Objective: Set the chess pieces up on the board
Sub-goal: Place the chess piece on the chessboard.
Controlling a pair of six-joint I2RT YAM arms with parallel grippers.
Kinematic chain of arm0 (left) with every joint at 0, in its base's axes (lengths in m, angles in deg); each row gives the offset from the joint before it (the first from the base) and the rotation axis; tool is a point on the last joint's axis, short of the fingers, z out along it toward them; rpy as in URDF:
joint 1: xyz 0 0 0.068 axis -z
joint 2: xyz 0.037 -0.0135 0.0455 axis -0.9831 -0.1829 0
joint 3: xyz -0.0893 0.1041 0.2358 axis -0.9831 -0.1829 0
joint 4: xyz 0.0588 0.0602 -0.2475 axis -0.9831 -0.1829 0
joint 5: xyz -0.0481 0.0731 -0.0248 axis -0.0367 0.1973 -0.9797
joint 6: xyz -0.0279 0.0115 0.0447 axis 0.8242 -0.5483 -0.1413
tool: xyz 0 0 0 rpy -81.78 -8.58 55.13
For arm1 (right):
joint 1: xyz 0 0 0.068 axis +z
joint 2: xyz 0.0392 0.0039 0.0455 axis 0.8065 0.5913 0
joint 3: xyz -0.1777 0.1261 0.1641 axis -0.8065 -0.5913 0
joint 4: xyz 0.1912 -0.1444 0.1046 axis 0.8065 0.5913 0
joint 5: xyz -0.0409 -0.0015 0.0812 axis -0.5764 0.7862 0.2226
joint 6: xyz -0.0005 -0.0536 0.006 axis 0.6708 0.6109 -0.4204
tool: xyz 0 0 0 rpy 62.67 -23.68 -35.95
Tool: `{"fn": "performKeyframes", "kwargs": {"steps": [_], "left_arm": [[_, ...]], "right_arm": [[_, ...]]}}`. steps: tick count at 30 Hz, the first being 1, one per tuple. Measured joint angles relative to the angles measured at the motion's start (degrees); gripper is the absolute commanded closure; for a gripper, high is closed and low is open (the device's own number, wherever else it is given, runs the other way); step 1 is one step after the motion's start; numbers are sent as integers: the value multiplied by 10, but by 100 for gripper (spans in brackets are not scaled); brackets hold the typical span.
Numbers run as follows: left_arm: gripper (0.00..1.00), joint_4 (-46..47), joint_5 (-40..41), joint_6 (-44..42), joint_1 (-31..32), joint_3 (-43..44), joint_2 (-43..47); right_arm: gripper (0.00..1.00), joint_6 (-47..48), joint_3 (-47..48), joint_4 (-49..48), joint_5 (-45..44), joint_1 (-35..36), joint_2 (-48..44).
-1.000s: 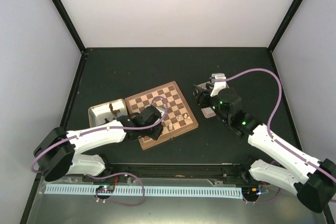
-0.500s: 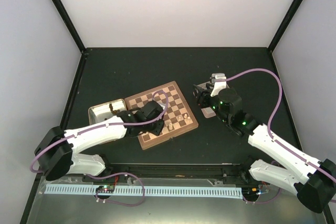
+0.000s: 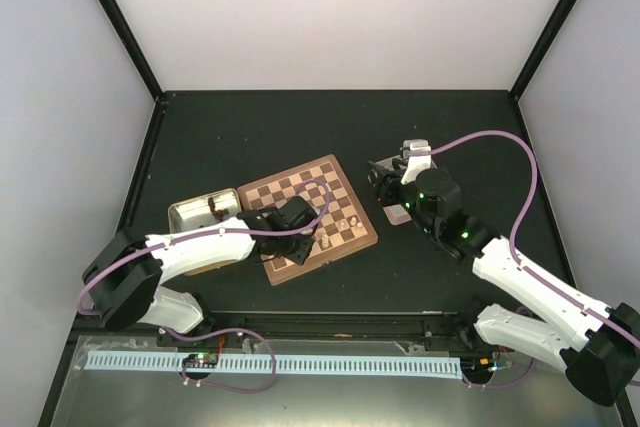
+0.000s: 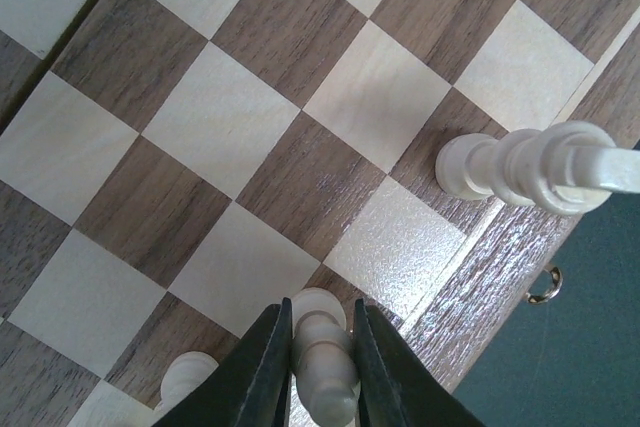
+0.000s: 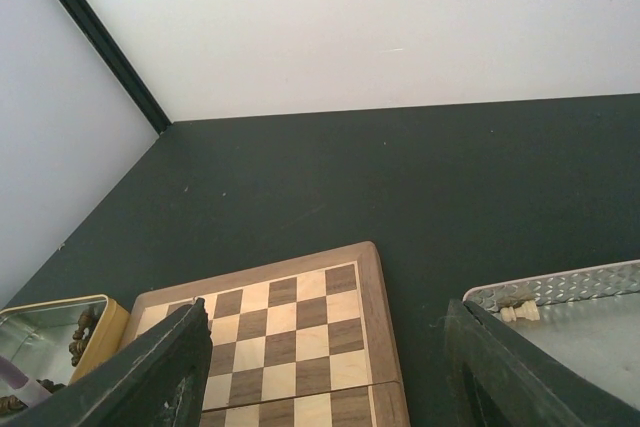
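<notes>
Chessman (image 4: 325,372), small, pale cream, turned wood: my left gripper (image 4: 321,312) is pinching it narrowly, apparently upright, for seating on an edge-row square of the tan-and-brown checked wooden board (image 4: 300,27). My right gripper (image 5: 325,315) is hanging wide, empty, beside that board.

Glossy wood-grain board (image 4: 340,72), smooth pale wooden chess pieces (image 4: 520,167), matt table (image 5: 400,177)

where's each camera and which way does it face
Top external: above, behind the robot, looking down on the board; left arm and right arm show.
Left wrist: above the board, looking down; left pincer closed on a pale piece.
Right wrist: low, looking across the board toward the far wall; open right pincer.
All share the board.
</notes>
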Motion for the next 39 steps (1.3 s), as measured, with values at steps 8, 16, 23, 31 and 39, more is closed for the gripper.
{"fn": "performKeyframes", "kwargs": {"steps": [8, 16, 23, 31, 39], "left_arm": [[86, -3, -3, -2, 0, 1, 0], [86, -9, -12, -2, 0, 2, 0], [82, -10, -21, -2, 0, 2, 1], [82, -12, -23, -1, 0, 2, 1], [70, -17, -32, 0, 0, 2, 6]], "right_arm": [[36, 0, 0, 0, 0, 0, 0], [36, 0, 0, 0, 0, 0, 0], [36, -3, 0, 0, 0, 0, 0], [36, -10, 0, 0, 0, 0, 0], [36, -18, 0, 1, -1, 0, 1]]}}
